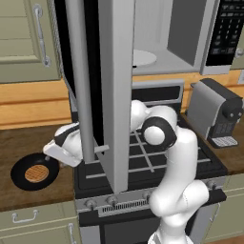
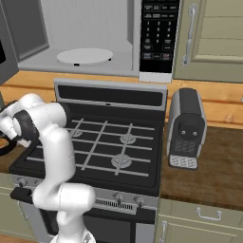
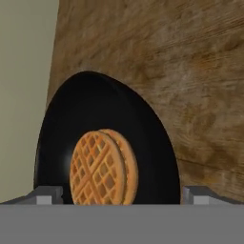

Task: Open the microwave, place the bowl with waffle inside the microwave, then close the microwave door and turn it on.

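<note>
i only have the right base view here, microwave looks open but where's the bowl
Observer: The shallow round black bowl sits on the wooden counter left of the black gas stove.
Operator: waffle still in it
Observer: Yes, the round golden-orange waffle lies in the bowl's middle.
Operator: gripper got it yet
Observer: No. The gripper is open, its fingertips standing either side of the bowl.
Operator: door in the way
Observer: The silver-framed microwave door is swung out over the stove, beside the arm.
</note>
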